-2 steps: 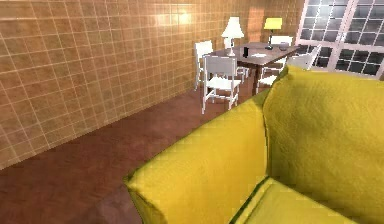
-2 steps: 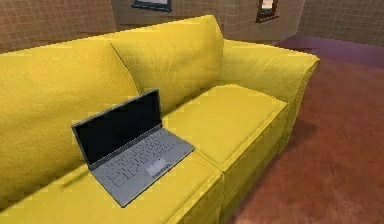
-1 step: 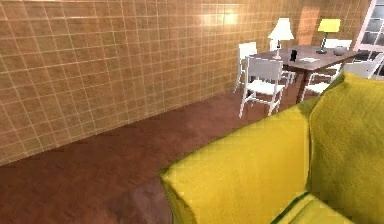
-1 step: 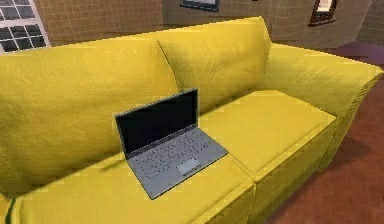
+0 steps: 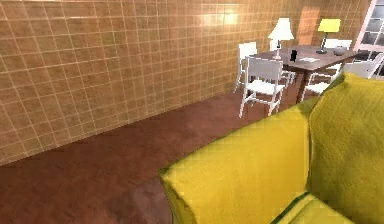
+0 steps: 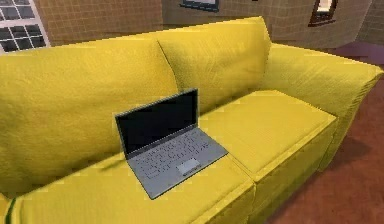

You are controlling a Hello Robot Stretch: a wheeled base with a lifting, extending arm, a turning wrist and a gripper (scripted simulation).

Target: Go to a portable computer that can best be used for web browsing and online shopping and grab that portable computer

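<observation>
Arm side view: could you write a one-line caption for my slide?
An open laptop with a dark screen rests on the seat of a yellow sofa.

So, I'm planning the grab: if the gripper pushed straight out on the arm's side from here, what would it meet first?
Probably the open laptop lying on the seat of the yellow sofa, or the seat's front edge beside it. Height and depth are unclear, so this is a guess.

A grey laptop lies open, screen dark and upright, on a yellow sofa's seat cushion.
</observation>
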